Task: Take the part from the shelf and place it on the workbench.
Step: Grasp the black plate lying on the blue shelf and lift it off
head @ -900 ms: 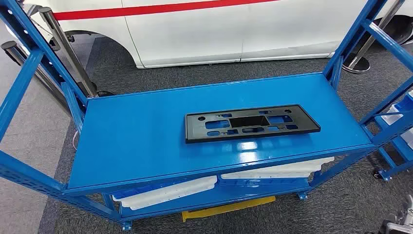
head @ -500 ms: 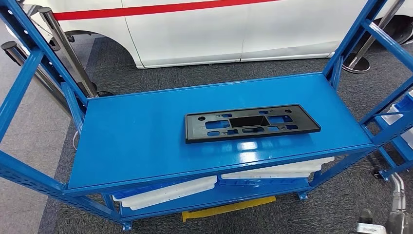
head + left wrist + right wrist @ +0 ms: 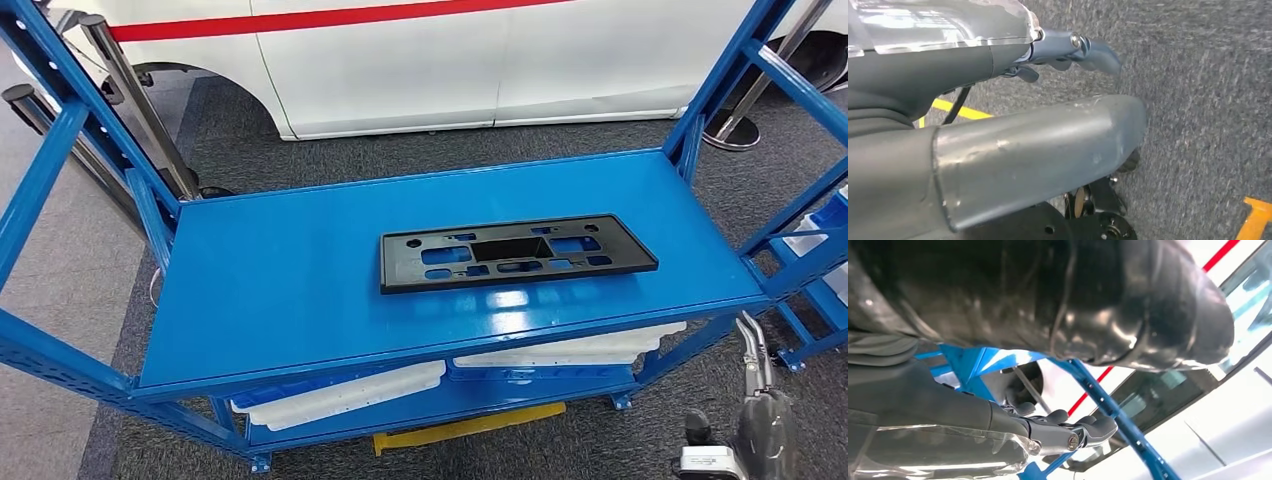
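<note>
So from where I'm sitting at the controls, the part (image 3: 515, 252) is lying flat on the top surface of the blue shelf (image 3: 280, 290), a bit right of the middle and closer to the front edge than the back one. It's a long, flat black plastic plate, rectangular with a raised rim, one big rectangular cutout in the center and a bunch of smaller slots and holes on either side, matte finish, with its long side running along the front edge and slightly skewed. Nothing is touching it. My right hand (image 3: 755, 430) is poking up at the bottom right of the head view, below the shelf's front right corner and well apart from the part; in its wrist view the thumb and dark fingers (image 3: 1083, 427) are stretched out with nothing in them. The left hand (image 3: 1043, 145) hangs over grey carpet with nothing in it either, fingers extended. White trays (image 3: 340, 395) sit on the shelf's lower level, and a white car with a red stripe (image 3: 420, 60) is parked behind the shelf.
</note>
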Controlling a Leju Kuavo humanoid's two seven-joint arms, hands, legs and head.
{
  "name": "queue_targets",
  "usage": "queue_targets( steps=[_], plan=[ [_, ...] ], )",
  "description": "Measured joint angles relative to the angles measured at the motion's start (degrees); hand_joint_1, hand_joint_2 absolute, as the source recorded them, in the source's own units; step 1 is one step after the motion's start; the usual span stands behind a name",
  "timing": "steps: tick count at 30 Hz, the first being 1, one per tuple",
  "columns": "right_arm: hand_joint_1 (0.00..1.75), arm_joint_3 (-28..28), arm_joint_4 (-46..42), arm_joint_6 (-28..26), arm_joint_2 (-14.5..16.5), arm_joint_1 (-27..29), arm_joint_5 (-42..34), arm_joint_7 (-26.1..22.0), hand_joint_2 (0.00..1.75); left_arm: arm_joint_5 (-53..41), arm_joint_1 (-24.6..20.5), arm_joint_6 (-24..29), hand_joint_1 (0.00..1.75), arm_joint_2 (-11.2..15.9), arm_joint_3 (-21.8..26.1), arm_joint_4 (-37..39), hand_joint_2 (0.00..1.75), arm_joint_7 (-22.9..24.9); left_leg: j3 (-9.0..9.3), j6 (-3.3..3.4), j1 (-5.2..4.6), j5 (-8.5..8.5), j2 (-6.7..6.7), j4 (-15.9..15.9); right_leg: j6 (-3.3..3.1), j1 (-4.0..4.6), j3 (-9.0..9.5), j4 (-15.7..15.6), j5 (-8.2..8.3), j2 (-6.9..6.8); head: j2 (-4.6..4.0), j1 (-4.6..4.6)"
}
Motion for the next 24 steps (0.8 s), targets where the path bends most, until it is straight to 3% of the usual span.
queue_targets(
  steps=[6, 10, 15, 24],
  plan=[
    [0.0, 4.4, 1.9, 0.9, -5.3, -4.2, -1.9, 0.7, 0.0, -0.8, -0.2, -3.3, 0.0, 0.9, -0.1, 0.0, 0.0, 1.7, 0.0, 0.01, 0.0, 0.01, 0.03, 0.0, 0.02, -0.01, 0.01, 0.0, 0.01, 0.06, 0.0, 0.0],
    [0.0, 7.1, 5.8, 4.6, -8.1, -10.8, -2.8, 0.4, 0.0, -2.2, -0.4, -5.3, 0.0, 2.1, -0.6, 0.0, 0.0, 2.4, 0.01, 0.05, 0.0, 0.04, 0.1, 0.0, 0.11, -0.01, 0.01, 0.0, 0.09, 0.13, 0.0, 0.0],
    [0.0, 10.7, 13.4, 8.1, -9.2, -21.8, -3.1, 0.6, 0.0, -2.8, -0.8, -6.1, 0.0, 3.1, -1.6, 0.0, 0.0, 2.8, 0.11, 0.12, 0.0, 0.19, -0.01, 0.1, 0.18, 0.0, 0.0, 0.0, 0.16, -0.01, 0.0, 0.0],
    [0.0, 13.2, 18.3, 8.2, -10.0, -27.1, -3.2, 0.8, 0.0, -2.9, -0.6, -6.2, 0.0, 3.6, -1.9, 0.0, 0.0, 2.9, -0.08, 0.1, 0.0, 0.25, -0.21, 0.1, 0.17, -0.01, -0.16, 0.0, 0.15, -0.19, -0.01, 0.0]
  ],
)
